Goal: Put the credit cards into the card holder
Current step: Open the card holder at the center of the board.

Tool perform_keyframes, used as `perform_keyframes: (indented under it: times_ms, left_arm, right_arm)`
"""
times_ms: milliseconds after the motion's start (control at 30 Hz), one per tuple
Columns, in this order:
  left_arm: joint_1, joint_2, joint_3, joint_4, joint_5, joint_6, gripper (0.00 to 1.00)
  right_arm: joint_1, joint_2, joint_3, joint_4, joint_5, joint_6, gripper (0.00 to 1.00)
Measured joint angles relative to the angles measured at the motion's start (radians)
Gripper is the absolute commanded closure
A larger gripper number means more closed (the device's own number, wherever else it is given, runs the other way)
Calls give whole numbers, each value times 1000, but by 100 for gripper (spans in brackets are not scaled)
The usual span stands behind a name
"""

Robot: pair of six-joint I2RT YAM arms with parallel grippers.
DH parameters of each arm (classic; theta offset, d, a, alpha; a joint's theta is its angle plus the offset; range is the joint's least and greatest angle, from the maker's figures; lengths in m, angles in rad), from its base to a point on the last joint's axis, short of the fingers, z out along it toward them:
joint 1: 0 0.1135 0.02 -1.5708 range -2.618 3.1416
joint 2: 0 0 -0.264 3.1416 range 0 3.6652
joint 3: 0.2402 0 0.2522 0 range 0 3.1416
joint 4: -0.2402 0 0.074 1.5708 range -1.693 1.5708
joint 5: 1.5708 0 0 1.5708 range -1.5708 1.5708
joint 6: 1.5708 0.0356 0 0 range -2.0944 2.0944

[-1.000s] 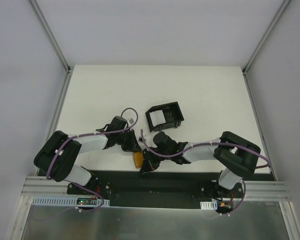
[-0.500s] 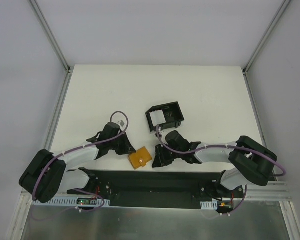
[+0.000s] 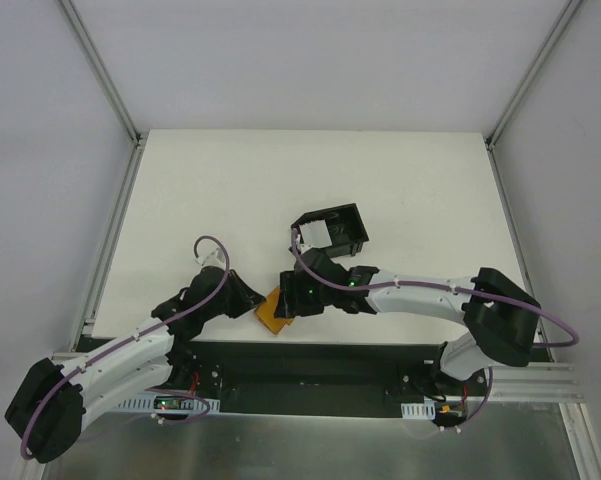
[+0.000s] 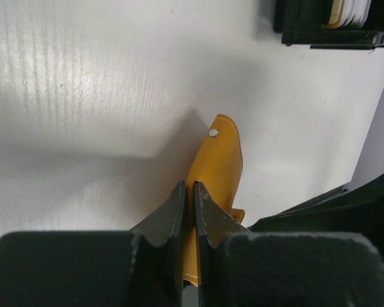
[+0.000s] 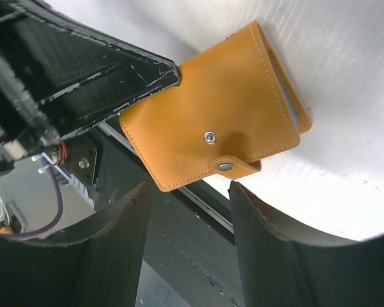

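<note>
My left gripper [image 3: 248,300] [image 4: 186,185] is shut on one edge of a tan-orange folding wallet [image 3: 274,313] [image 4: 218,163] [image 5: 211,128], which stands tilted at the table's front edge. The right gripper [image 3: 298,297] [image 5: 188,188] is open just beside the wallet, its fingers apart and touching nothing. The wallet's snap tab [image 5: 233,166] lies off its stud. The card holder [image 3: 358,228] [image 4: 326,35], a black open box with a white ridged insert, stands behind the right wrist. The credit cards are hidden; only a thin pale edge shows in the wallet's open side [image 5: 292,112].
The black base rail [image 3: 310,362] runs right below the wallet, along the table's front edge. White table [image 3: 280,180] stretches behind and to both sides of the card holder. Frame posts [image 3: 105,75] rise at the back corners.
The right gripper has opened and risen beside the wallet. The left arm has dropped back toward the near left, and its gripper now pinches the wallet's edge, tilting it up.
</note>
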Motion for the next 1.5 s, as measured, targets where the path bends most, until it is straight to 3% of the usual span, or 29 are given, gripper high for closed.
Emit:
perform_keyframes:
  times_ms: [233, 500, 967, 1500]
  left_arm:
    - [-64, -48, 10, -55, -122, -11, 99]
    - [-102, -37, 43, -89, -190, -10, 99]
    - [-129, -37, 60, -116, -237, -7, 99]
    - [-149, -37, 67, -127, -261, -7, 98]
  right_arm:
    - [58, 146, 204, -268, 158, 21, 43]
    - [69, 193, 245, -399, 237, 22, 44]
    - [64, 125, 213, -301, 256, 16, 44]
    - [41, 240, 314, -318, 244, 13, 47]
